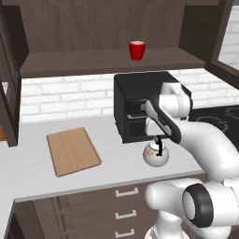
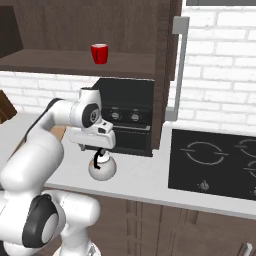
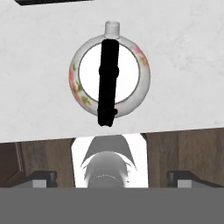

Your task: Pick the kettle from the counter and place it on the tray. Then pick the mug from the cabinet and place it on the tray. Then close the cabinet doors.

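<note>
Nothing is done yet. The pincer (image 3: 112,177) hangs with jaws wide apart above the kettle (image 1: 155,153), which stands on the worktop (image 1: 28,163). The tray (image 1: 73,150) lies bare to its left. Farther, the mug (image 1: 137,50) waits in the open cabinet (image 1: 93,63).

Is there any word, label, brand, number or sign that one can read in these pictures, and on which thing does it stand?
None: no readable text in any view.
Kettle: pink and green flower pattern, no letters.
Black oven: knobs and small marks on the front panel, too small to read.
Hob: ring outlines and control symbols, no words.
Red mug and wooden tray: plain.
</note>
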{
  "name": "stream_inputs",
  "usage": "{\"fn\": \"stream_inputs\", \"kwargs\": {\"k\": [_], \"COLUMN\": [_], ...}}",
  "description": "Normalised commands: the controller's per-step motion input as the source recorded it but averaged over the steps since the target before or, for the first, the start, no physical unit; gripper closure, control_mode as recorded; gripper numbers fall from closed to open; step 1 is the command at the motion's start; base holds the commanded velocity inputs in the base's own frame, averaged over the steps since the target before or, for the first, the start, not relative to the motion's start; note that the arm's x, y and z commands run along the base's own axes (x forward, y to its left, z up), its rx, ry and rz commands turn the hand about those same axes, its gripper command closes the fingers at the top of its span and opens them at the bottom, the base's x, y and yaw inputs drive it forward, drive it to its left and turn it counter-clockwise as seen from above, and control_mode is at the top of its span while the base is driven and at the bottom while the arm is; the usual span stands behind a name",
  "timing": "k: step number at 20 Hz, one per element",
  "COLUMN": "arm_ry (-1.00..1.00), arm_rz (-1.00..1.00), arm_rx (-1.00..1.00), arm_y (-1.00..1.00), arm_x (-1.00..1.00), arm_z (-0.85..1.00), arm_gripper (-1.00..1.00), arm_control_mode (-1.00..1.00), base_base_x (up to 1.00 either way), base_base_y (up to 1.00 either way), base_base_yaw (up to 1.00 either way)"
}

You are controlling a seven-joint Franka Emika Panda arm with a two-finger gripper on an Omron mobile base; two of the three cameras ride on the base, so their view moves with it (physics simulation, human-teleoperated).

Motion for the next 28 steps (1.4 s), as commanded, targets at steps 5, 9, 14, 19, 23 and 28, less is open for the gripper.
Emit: {"fn": "stream_inputs", "kwargs": {"k": [5,9,14,19,23,28], "arm_ry": [-0.05,-0.1,-0.06,-0.07,-0.05,-0.01], "arm_rz": [0.0,0.0,0.0,0.0,0.0,0.0], "arm_rx": [0.0,0.0,0.0,0.0,0.0,0.0], "arm_y": [0.0,0.0,0.0,0.0,0.0,0.0], "arm_x": [0.03,0.0,0.07,0.09,0.15,0.25], "arm_z": [-0.07,-0.08,-0.14,-0.18,-0.11,-0.12], "arm_gripper": [-1.0,-1.0,-1.0,-1.0,-1.0,-1.0], "arm_control_mode": [-1.0,-1.0,-1.0,-1.0,-1.0,-1.0], "base_base_x": [0.0,0.0,0.0,0.0,0.0,0.0], "base_base_y": [0.0,0.0,0.0,0.0,0.0,0.0], "base_base_yaw": [0.0,0.0,0.0,0.0,0.0,0.0]}}
